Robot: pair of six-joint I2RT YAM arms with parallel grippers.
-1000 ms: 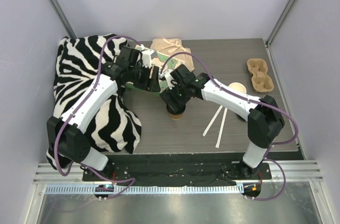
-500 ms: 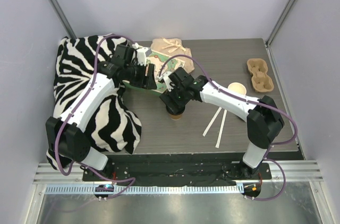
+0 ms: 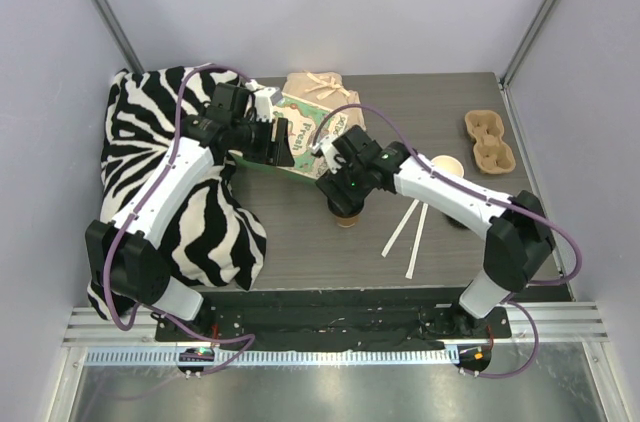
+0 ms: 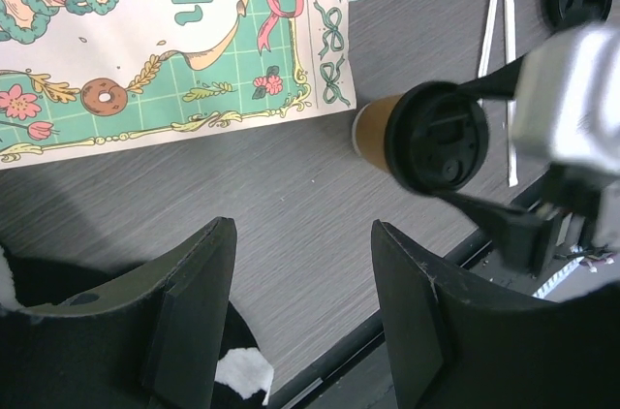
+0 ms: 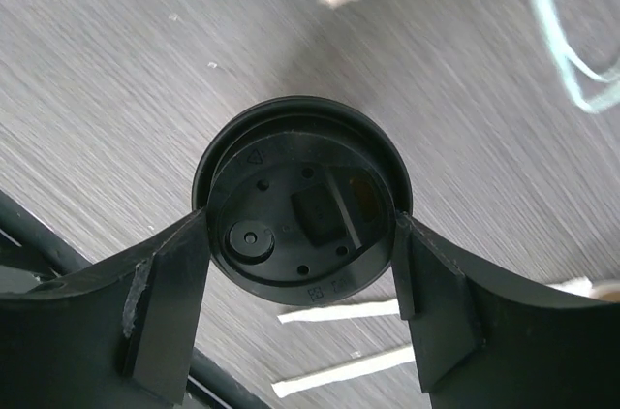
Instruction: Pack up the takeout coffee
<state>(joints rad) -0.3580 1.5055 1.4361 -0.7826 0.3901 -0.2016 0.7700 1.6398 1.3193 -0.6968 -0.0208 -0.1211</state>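
To the left of the printed bag (image 3: 310,122) lies the zebra cloth (image 3: 160,142). At the bag's left edge hangs the left claw (image 4: 302,235); its fingers stand apart with only bare table (image 4: 291,186) between them. Compared with one second ago, the bag shows more of its printed face to the top camera. The right claw (image 5: 298,225) has moved a little to the right along the bag's near side, and its fingers have come closer together. The takeout coffee (image 5: 302,210) has moved with it, so I judge that the claw is now shifting it along the table. The coffee stands upright on the table, just beside the near right corner of the bag, directly under the right claw. In the right wrist view, both pads appear to touch the rim of the black lid, one on each side, so the claw seems clamped on the coffee. Further to the right of the bag are two stir sticks (image 3: 405,227), an open cup (image 3: 447,167) and a cup carrier (image 3: 488,140).
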